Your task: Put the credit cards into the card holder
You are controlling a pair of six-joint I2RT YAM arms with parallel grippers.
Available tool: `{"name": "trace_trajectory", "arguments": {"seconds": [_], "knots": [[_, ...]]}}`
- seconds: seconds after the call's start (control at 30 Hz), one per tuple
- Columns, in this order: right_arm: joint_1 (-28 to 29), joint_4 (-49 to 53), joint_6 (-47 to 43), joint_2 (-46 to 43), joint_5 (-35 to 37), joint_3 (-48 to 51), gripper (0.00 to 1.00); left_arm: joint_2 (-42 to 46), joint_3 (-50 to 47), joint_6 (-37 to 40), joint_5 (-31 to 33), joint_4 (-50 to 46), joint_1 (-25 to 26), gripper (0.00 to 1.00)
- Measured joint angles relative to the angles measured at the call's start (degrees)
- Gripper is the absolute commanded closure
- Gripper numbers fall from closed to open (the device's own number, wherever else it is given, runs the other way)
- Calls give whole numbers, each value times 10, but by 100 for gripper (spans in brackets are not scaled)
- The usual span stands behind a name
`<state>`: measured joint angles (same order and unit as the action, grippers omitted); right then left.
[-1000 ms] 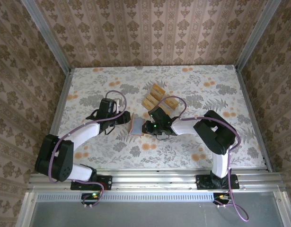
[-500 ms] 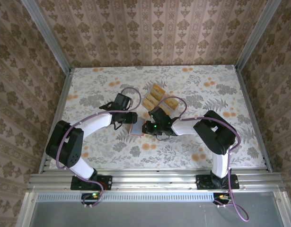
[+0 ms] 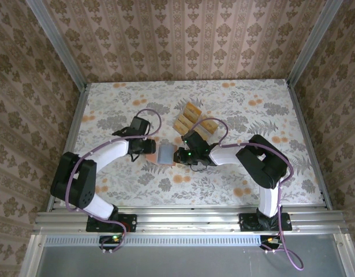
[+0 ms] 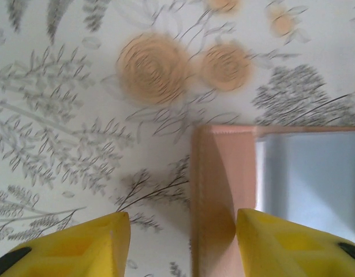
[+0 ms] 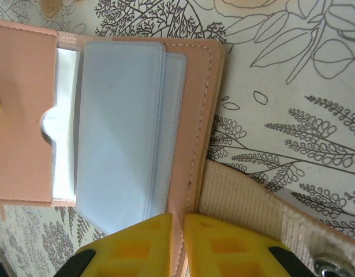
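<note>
My right gripper (image 5: 177, 224) is pinched on the stitched salmon edge of the card holder (image 5: 122, 124), which lies open on the floral table (image 3: 252, 115), smooth grey sleeves up. The left gripper (image 4: 183, 225) gapes wide by the flap, maybe touching it. The tan credit cards (image 3: 189, 117) sit just beyond.

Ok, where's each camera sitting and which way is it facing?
Top external: above and behind the bases, looking down on the table; both arms show, left end effector and right end effector meeting at the card holder, credit cards beyond.
Left wrist: looks down at the table; its open yellow fingers flank the card holder's pink edge.
Right wrist: looks down on the open card holder; its yellow fingers pinch its edge.
Shared: all three see the card holder.
</note>
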<state>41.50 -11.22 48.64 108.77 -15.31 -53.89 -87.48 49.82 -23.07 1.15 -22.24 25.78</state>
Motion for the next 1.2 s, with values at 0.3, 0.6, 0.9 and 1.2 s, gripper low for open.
{"name": "trace_trajectory", "arguments": {"seconds": [0.3, 0.6, 0.9, 1.2], "knots": [[0, 0, 1, 0, 0, 0, 82, -19, -20, -23, 13, 7, -16, 50], [-1, 0, 7, 0, 0, 0, 82, -48, -21, -31, 17, 37, -13, 50], [-2, 0, 8, 0, -2, 0, 82, -57, -2, -28, 42, 22, 11, 49], [-3, 42, -3, 0, -3, -26, 74, -59, 5, -23, 58, 2, 38, 49]]}}
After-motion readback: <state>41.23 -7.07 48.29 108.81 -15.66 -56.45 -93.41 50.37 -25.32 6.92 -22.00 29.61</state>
